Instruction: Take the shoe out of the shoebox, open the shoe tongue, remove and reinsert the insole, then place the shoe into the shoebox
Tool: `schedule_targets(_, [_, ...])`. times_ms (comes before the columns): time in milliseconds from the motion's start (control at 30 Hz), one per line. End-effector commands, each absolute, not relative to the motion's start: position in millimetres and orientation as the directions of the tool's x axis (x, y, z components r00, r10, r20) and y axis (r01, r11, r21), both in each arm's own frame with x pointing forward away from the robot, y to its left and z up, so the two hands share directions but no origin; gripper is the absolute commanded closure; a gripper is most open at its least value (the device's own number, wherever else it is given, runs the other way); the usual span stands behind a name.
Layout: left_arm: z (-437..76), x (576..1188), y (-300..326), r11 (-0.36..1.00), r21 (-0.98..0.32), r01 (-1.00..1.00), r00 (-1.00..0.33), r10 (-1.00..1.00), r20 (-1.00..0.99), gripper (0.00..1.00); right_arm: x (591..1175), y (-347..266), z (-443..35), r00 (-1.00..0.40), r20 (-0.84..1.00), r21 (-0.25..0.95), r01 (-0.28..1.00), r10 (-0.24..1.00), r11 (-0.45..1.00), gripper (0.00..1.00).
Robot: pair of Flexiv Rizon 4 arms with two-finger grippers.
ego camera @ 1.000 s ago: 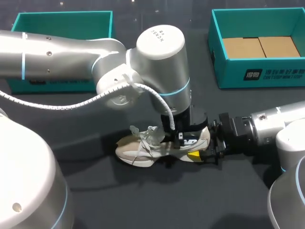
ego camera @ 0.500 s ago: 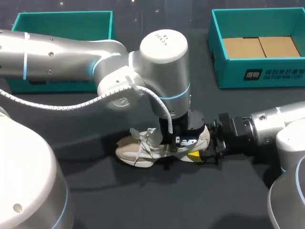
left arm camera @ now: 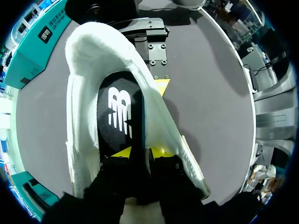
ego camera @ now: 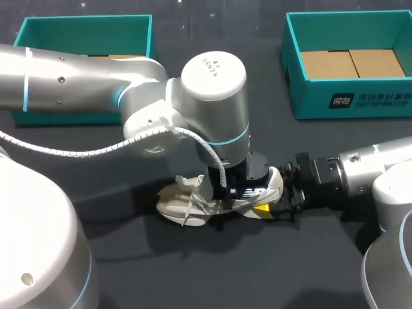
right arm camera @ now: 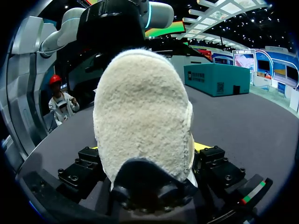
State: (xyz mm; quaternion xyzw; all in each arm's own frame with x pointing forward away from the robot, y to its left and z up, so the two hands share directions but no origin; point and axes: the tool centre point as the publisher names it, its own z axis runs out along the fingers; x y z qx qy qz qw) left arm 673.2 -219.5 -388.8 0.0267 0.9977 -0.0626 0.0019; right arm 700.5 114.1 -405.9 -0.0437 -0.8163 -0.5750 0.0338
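Note:
A cream sneaker [ego camera: 187,201] lies on the dark table, toe to the left. My left gripper [ego camera: 240,191] reaches down into its opening from above. In the left wrist view the left gripper [left arm camera: 141,151] is open, its yellow tips slightly apart. The black insole [left arm camera: 119,107] with a white logo lies between them inside the fleecy shoe [left arm camera: 79,116]. My right gripper [ego camera: 273,199] comes in from the right and is shut on the heel. In the right wrist view the right gripper [right arm camera: 145,156] has a finger on each side of the shoe's fuzzy heel [right arm camera: 140,107].
A teal shoebox [ego camera: 347,100] with cardboard inside stands at the back right. A second teal box [ego camera: 84,26] stands at the back left, partly behind my left arm. Bare dark table lies in front of the shoe.
My left arm has sunk lower and shifted a little left over the shoe, and its fingers have parted. The right gripper and the shoe have stayed in place.

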Motion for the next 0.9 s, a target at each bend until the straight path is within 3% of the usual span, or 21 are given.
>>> schedule_targets(33, [-396,669,-213,0.987,-0.148,0.065,-0.998,0.061,-0.029,0.71,701,115,-407,-0.994,0.108,0.934,0.113,0.034,0.339,1.00])
schedule_targets(267, [-409,674,-218,0.989,-0.128,0.070,-0.994,0.059,-0.093,0.77,701,115,-407,-0.994,0.108,0.934,0.113,0.034,0.339,1.00])
schedule_targets(400, [-412,680,-218,0.993,-0.117,0.030,-0.997,0.021,-0.073,0.99,701,115,-407,-0.994,0.108,0.934,0.113,0.034,0.339,1.00])
schedule_targets(433, [-412,681,-217,0.993,-0.119,0.026,-0.997,0.017,-0.072,1.00,701,115,-407,-0.994,0.108,0.934,0.113,0.034,0.339,1.00])
schedule_targets(700, [-410,683,-210,0.990,-0.143,0.011,-0.998,0.002,-0.061,1.00,701,115,-407,-0.994,0.108,0.934,0.113,0.034,0.339,1.00])
schedule_targets(900, [-400,675,-202,0.966,-0.258,-0.024,-0.996,-0.046,-0.081,1.00,701,115,-407,-0.994,0.108,0.934,0.113,0.034,0.339,1.00])
